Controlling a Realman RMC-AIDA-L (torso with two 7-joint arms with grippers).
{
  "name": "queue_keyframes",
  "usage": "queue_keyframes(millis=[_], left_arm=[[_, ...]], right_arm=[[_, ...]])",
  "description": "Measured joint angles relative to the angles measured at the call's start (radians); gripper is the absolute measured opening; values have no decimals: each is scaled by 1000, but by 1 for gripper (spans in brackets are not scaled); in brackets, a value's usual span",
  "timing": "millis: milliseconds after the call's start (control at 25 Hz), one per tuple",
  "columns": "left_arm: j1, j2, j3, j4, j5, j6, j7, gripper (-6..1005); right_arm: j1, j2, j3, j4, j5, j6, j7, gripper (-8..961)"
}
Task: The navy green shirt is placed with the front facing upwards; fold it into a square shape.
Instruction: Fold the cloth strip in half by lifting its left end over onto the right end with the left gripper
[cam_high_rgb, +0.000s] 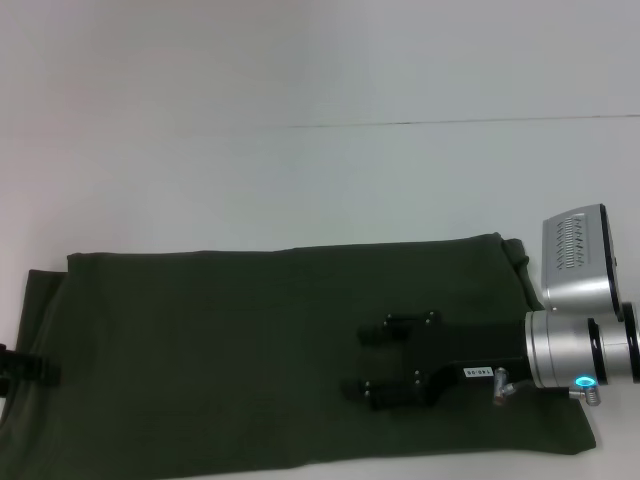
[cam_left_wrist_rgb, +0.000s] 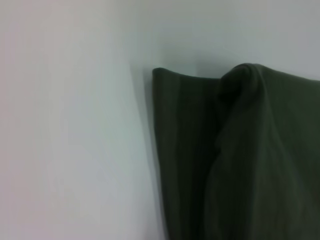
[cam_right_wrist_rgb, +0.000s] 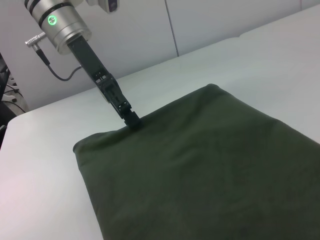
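Observation:
The navy green shirt (cam_high_rgb: 250, 340) lies folded into a long dark olive band across the white table, with no lettering showing. My right gripper (cam_high_rgb: 360, 360) hovers over the band's right part, its two black fingers spread open and holding nothing. At the band's left end my left gripper (cam_high_rgb: 42, 372) barely shows in the head view. The right wrist view shows the left gripper (cam_right_wrist_rgb: 132, 121) pinched shut on the shirt's (cam_right_wrist_rgb: 200, 165) far edge. In the left wrist view the shirt (cam_left_wrist_rgb: 250, 160) rises into a bunched fold beside a flat layer.
The white table (cam_high_rgb: 300, 180) extends bare beyond the shirt, with a thin seam line (cam_high_rgb: 420, 123) running across it farther back. In the right wrist view a pale wall panel (cam_right_wrist_rgb: 150, 30) stands past the table's far edge.

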Motion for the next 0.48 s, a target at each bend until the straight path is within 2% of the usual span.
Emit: queue_keyframes(millis=[480], left_arm=[[-11,3,-9,-42,-13,8,-1,833]], right_arm=[[-2,0,0,0,0,0,0,835]])
